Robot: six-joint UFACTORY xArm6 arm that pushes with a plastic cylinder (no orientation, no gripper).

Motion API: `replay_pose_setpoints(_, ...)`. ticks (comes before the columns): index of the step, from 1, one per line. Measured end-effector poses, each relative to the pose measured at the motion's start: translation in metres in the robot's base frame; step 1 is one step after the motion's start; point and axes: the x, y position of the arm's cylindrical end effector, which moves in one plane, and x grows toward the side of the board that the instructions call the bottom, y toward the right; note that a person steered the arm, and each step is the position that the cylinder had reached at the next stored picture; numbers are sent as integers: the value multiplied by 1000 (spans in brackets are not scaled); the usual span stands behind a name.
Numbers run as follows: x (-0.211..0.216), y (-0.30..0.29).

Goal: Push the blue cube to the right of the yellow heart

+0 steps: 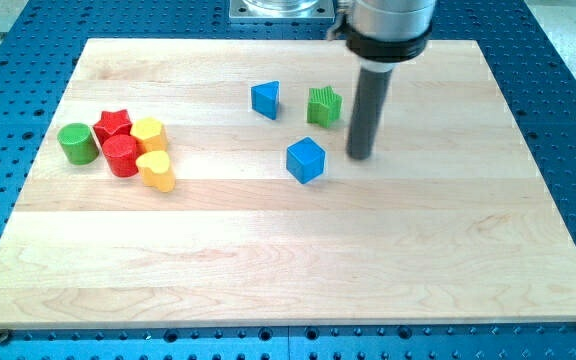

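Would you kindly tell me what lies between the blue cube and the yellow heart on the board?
Nothing: in the camera view, only bare wooden board separates the blue cube from the yellow heart. My tip sits just to the cube's right.

Cube point(306, 160) between heart point(156, 171) and my tip point(360, 155).

Blocks: 2 blue point(305, 160), 2 green point(77, 143), 2 red point(114, 123), 2 yellow point(156, 171).

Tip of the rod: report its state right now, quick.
My tip: no gripper, holding nothing. It stands just to the view's right of the blue cube, with a small gap, and below the green block. The yellow heart is far to the view's left.
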Motion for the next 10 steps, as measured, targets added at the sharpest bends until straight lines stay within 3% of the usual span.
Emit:
replay_pose_setpoints(1, 3, -67)
replay_pose_setpoints(2, 32, -25)
replay_pose_setpoints(3, 29, -103)
replay_pose_setpoints(4, 38, -134)
replay_pose_setpoints(5, 65, -118)
replay_pose_setpoints(7, 38, -189)
replay_pose_setpoints(8, 27, -117)
replay_pose_setpoints(9, -24, -30)
replay_pose_setpoints(10, -35, -4)
